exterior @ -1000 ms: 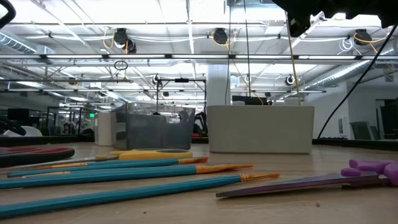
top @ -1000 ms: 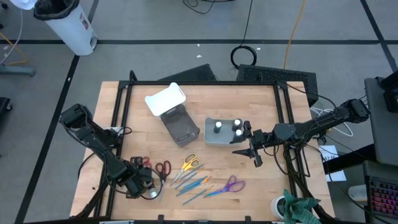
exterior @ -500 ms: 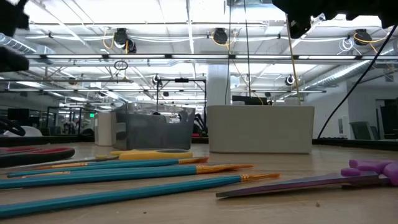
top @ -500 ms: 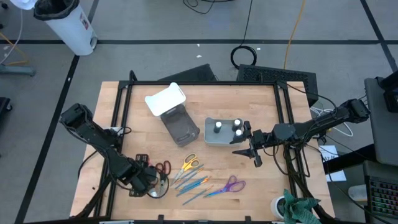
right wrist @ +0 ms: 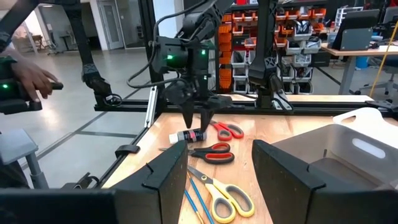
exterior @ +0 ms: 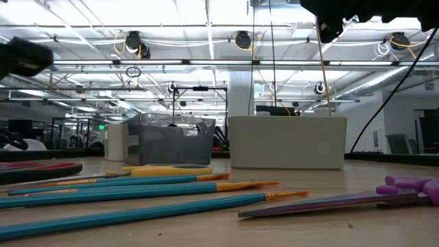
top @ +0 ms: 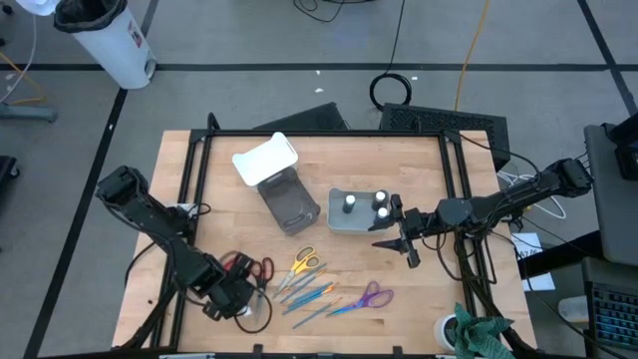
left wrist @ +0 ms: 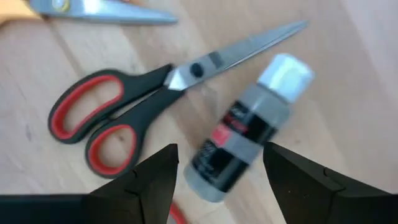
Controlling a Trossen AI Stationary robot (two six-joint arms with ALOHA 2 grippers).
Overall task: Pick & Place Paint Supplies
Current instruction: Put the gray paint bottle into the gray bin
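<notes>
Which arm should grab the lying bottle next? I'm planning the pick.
Left. Its gripper hangs open right over the bottle beside the red scissors. The right gripper waits open across the table by the gray bin.

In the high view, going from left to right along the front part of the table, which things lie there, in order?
Left claw open above a small dark paint bottle → red-handled scissors → yellow-handled scissors → thin teal and orange brushes → purple-handled scissors.
</notes>
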